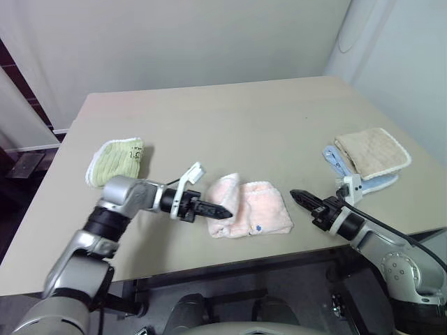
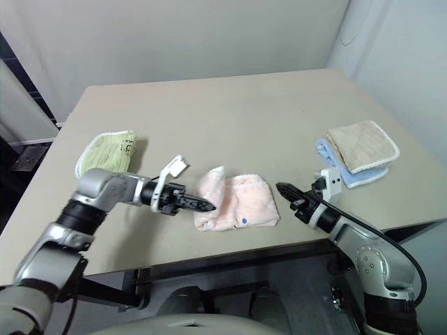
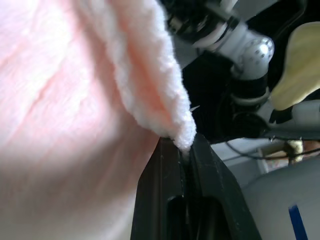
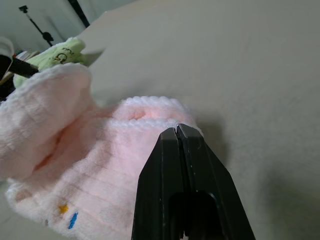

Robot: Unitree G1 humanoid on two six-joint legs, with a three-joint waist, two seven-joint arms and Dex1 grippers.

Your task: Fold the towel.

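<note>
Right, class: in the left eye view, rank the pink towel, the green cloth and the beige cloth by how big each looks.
1. pink towel, largest.
2. beige cloth and green cloth look much alike; the folds hide their true spread, so I won't rank them.

Left tool (image 1: 222, 211) pinched shut; right tool (image 1: 296, 195) closed.

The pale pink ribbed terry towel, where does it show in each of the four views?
Left eye view: pale pink ribbed terry towel near the table's front edge, centre.
Right eye view: same spot.
Left wrist view: left half, a corner pinched in the left hand.
Right wrist view: lower left.
Shared landmark: small green ribbed cloth beyond the towel.
</note>
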